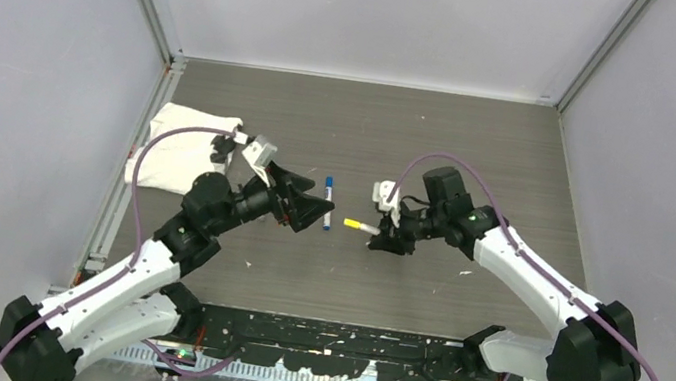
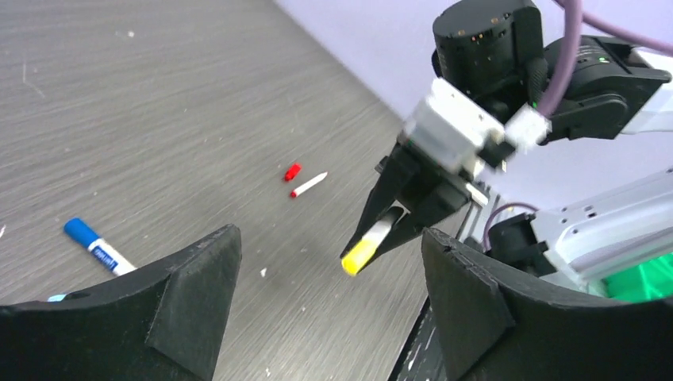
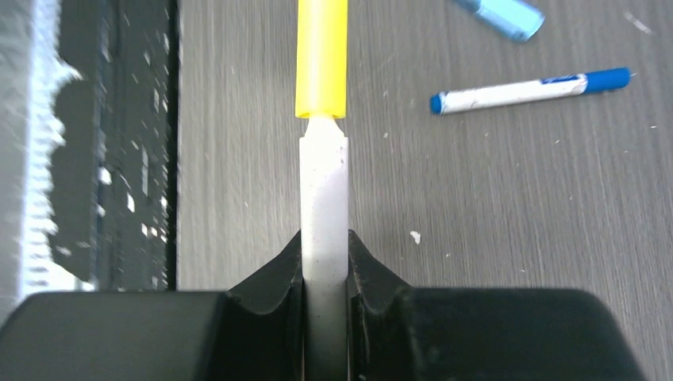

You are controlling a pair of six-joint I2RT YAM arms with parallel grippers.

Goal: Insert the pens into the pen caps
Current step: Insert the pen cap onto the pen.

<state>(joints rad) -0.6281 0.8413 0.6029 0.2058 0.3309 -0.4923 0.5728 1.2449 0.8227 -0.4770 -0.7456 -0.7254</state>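
Above the middle of the desk [image 1: 481, 151], the right jaws are pinched tight on the white barrel of a pen [image 3: 324, 182], holding it clear of the surface. A yellow cap [image 3: 321, 55] sits over its tip, with a short tapered neck showing between cap and barrel. The capped end points toward the left jaws, which stand wide apart and hold nothing. Seen from the left wrist, the yellow cap hangs in the gap between them, touching neither side.

A blue-capped pen [image 1: 327, 201] lies flat on the desk just beyond the left jaws. Farther off lie a red cap [image 2: 293, 171] and a red-tipped pen [image 2: 309, 184] — close together but apart. A light-blue piece [image 3: 500, 12] lies near the blue pen, and a white cloth [image 1: 181, 142] is bunched by the left wall.
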